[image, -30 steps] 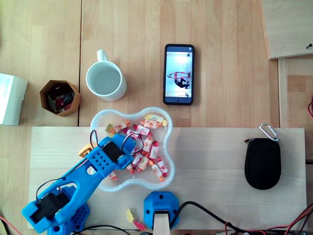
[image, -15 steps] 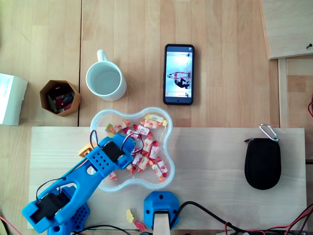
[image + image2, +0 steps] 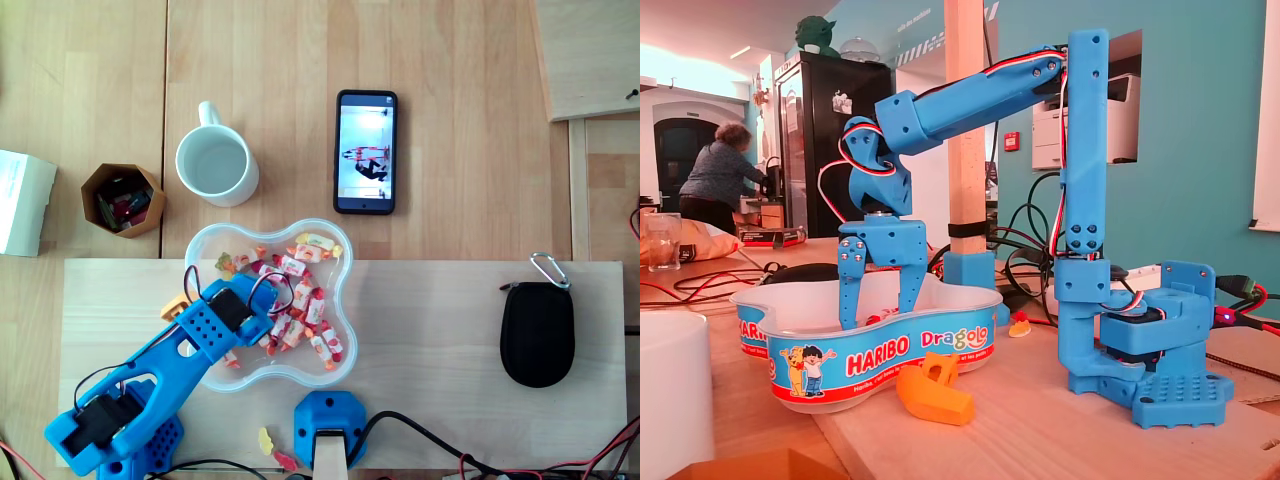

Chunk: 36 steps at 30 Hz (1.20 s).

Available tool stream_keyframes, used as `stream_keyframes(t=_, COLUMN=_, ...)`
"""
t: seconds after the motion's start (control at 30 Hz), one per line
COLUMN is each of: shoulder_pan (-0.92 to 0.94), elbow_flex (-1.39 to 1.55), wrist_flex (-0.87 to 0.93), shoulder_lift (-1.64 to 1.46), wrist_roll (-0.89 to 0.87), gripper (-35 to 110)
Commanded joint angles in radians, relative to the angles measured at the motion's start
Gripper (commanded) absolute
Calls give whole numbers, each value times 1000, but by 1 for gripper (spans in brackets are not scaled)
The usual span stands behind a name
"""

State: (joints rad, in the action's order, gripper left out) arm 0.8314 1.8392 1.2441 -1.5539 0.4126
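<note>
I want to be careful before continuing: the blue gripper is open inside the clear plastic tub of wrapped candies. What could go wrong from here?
1. The open blue gripper dips into the clear plastic candy tub; closing may catch several wrapped candies, or none.
2. The tub looks light, so a sideways move could drag or tip it.
3. The orange plastic piece lies by the tub wall; a shifted tub might push it.

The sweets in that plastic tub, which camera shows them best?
The overhead view: it looks straight down into the tub, so the wrapped sweets lie in plain sight. The fixed view, from table height, shows the tub's printed wall and the open gripper dipping inside; the wall hides the sweets.
</note>
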Motion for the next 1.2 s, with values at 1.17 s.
stream_keyframes(t=1.17, shoulder_pan=9, elbow_flex=-18, wrist_flex=12, shoulder_lift=2, wrist_roll=6, gripper=19)
